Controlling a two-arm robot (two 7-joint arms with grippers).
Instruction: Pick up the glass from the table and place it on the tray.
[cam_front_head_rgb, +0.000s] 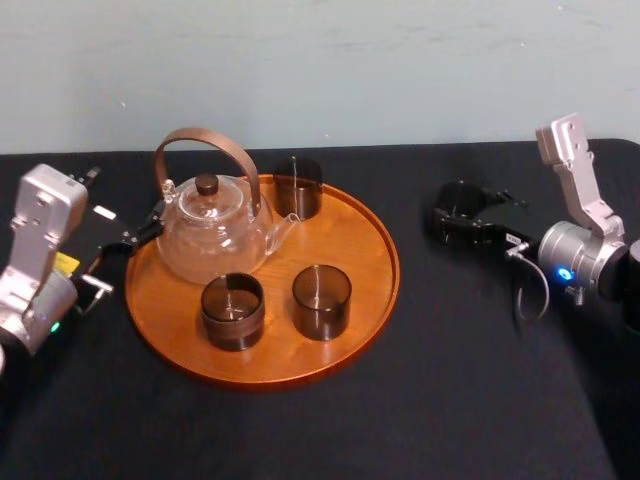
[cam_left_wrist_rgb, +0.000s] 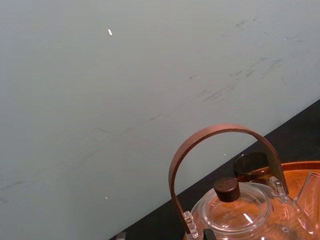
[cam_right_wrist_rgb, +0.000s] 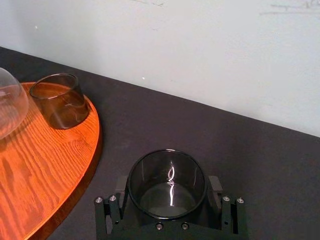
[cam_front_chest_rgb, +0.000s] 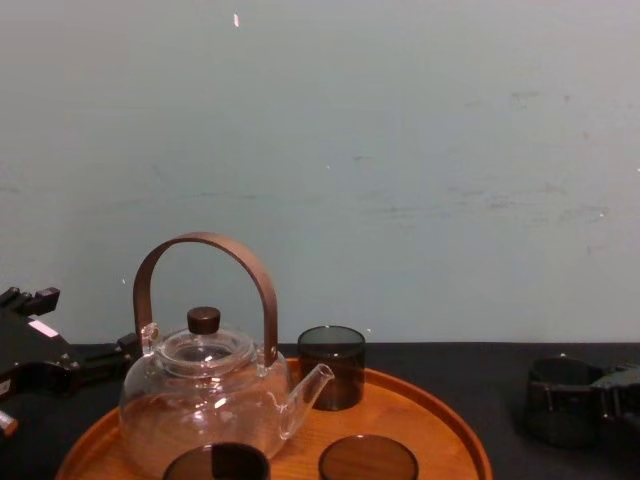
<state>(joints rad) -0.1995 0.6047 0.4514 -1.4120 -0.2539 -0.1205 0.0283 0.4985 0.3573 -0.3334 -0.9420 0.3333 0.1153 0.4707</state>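
Four smoky tumblers are in play: three others (cam_front_head_rgb: 321, 301) stand on the tray (cam_front_head_rgb: 372, 250) around the glass teapot (cam_front_head_rgb: 210, 235), and the fourth, the glass (cam_right_wrist_rgb: 167, 185), is well to the right of the tray, seen against the black tabletop (cam_front_head_rgb: 450, 390). The right claw (cam_front_head_rgb: 465, 212) is around this glass. In the right wrist view its two pads (cam_right_wrist_rgb: 215, 184) sit on opposite sides of the wall, low down near the base, but the claw is wide open, so I judge it not clamped on the glass. I cannot tell from these views whether the base has left the cloth.

The glass looks like a short, straight-walled, thin cylinder, so it is probably light, stiff and breakable. Its smooth wall is likely slippery against the pads. A hold across the widest part, squarely from both sides, seems the right one. The squeeze should be firm enough to stop sliding but no harder, since thin glass can crack. It should also be kept upright and set down gently, because glass knocked against the teapot or another tumbler could chip.

The tray's right side, nearest the claw, has bare wood between the far tumbler and the near pair, and that looks the easiest landing spot once the glass clears the low rim. The left claw (cam_front_head_rgb: 130, 240) is parked by the tray's left rim, close to the teapot.
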